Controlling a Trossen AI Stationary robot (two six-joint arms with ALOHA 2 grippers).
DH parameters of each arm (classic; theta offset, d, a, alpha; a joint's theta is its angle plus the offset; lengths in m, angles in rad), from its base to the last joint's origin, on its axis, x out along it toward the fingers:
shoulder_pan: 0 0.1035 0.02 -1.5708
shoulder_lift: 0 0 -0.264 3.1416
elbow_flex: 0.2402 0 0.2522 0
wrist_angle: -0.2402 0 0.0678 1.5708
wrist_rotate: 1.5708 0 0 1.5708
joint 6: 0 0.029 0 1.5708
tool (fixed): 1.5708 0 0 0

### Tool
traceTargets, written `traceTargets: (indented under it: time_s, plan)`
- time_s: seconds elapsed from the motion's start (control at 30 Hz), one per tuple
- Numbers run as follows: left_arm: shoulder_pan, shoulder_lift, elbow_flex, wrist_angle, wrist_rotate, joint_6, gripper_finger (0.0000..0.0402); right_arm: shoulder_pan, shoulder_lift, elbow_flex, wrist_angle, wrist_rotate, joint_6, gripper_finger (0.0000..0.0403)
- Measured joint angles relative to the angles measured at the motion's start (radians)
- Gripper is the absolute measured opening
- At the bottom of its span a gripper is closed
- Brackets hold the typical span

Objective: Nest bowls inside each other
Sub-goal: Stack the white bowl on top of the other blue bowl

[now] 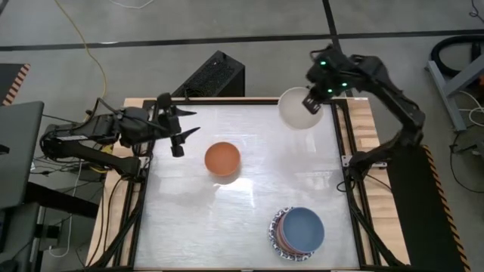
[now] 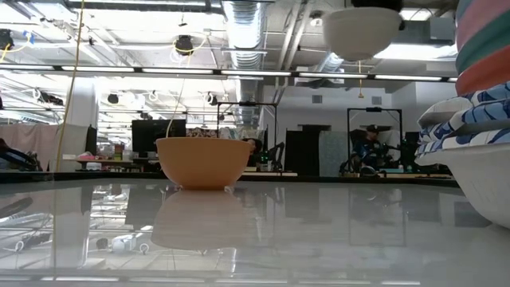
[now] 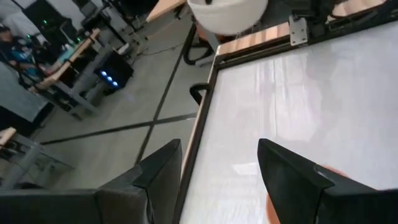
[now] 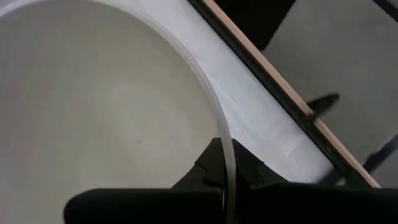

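Note:
A cream-white bowl (image 1: 299, 109) hangs over the table's far right corner, with my right gripper (image 1: 311, 100) shut on its rim. In the low view this bowl (image 2: 360, 30) shows high above the table. An orange bowl (image 1: 223, 159) rests upright on its base near the table's middle. Near the front right, a stack of nested bowls (image 1: 297, 231) stands on the table with a blue bowl on top. My left gripper (image 1: 195, 122) hovers open over the far left of the table, left of the orange bowl, with nothing between its fingers. My right gripper pinches the cream-white bowl's rim (image 4: 225, 163), one finger inside the bowl and one outside. The fingers slant down at it from the far right side. The bowl is lifted clear of the table and tilted, with its opening facing up.
A dark frame and wooden border (image 1: 344, 128) run around the white tabletop. Bare tabletop (image 1: 249, 219) lies between the orange bowl and the stack. In the low view the stack (image 2: 478, 104) fills the right edge close to the camera.

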Motion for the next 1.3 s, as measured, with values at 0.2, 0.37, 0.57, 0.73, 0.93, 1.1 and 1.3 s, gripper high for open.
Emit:
traceTargets:
  time_s: [0.2,0.37,0.57,0.73,0.93,1.1,1.3]
  plan:
    - [0.0,0.0,0.0,-0.008,0.0,-0.035,0.0202,-0.042,-0.044,0.0,-0.076,0.034,0.013,0.0015]
    - [0.0,0.0,0.0,-0.008,0.0,-0.044,0.0202,-0.054,-0.083,-0.001,-0.115,0.039,0.025,0.0015]
    - [0.0,0.0,0.0,-0.007,0.0,-0.074,0.0202,-0.049,-0.213,-0.14,-0.117,0.029,0.088,0.0015]
    - [0.0,0.0,0.0,-0.007,0.0,-0.082,0.0202,-0.049,-0.348,-0.317,-0.084,-0.008,0.171,0.0015]
    - [0.0,0.0,0.0,-0.007,-0.001,-0.105,0.0202,0.015,-0.475,-0.455,-0.062,-0.045,0.302,0.0015]
    - [0.0,0.0,0.0,-0.007,-0.001,-0.105,0.0202,0.127,-0.543,-0.521,-0.07,-0.043,0.439,0.0015]
    - [0.0,0.0,0.0,-0.007,-0.001,-0.121,0.0202,0.274,-0.608,-0.572,-0.07,-0.035,0.623,0.0015]
